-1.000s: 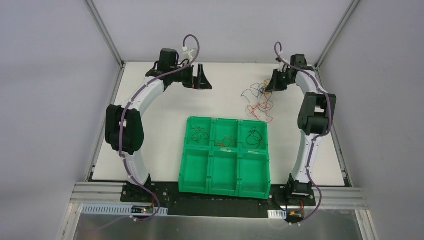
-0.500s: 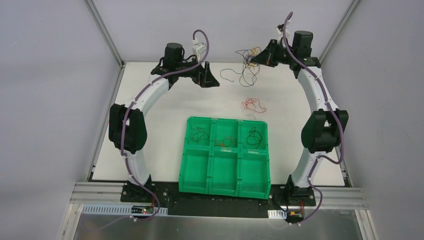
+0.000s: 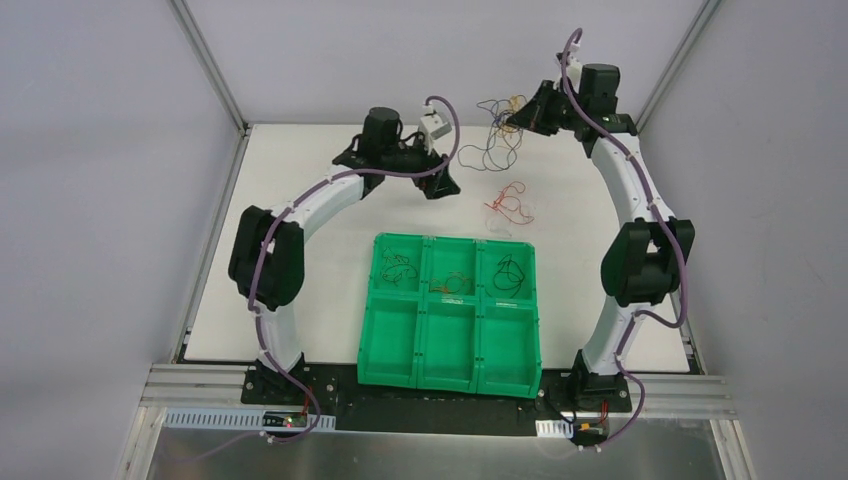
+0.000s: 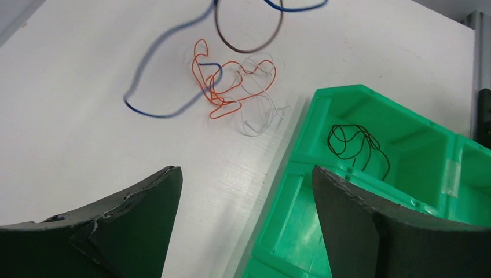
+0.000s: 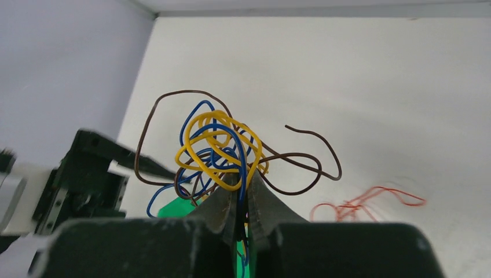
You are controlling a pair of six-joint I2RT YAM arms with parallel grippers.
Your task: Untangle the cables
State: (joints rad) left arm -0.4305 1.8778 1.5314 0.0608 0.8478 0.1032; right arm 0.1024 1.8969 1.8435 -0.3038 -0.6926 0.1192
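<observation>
My right gripper (image 3: 518, 118) (image 5: 242, 188) is shut on a tangle of yellow, blue and brown cables (image 5: 223, 147) and holds it in the air above the table's far edge (image 3: 497, 125). Loops hang down from it. A small knot of orange and white cables (image 3: 510, 203) (image 4: 234, 87) lies on the white table below; it also shows in the right wrist view (image 5: 365, 202). My left gripper (image 3: 438, 185) (image 4: 246, 191) is open and empty, just left of the hanging loops and above the table beyond the middle of the green tray's far edge.
A green six-compartment tray (image 3: 400, 335) sits in the near middle. Its three far compartments each hold a coiled cable: dark (image 3: 400, 270), orange (image 3: 452, 283), black (image 3: 510, 275) (image 4: 354, 145). Grey walls close in the table's sides.
My left arm has swung right toward the hanging cables. A second ago the right gripper was low at the pile; it lifted the yellow, blue and brown tangle and left the orange and white knot.
</observation>
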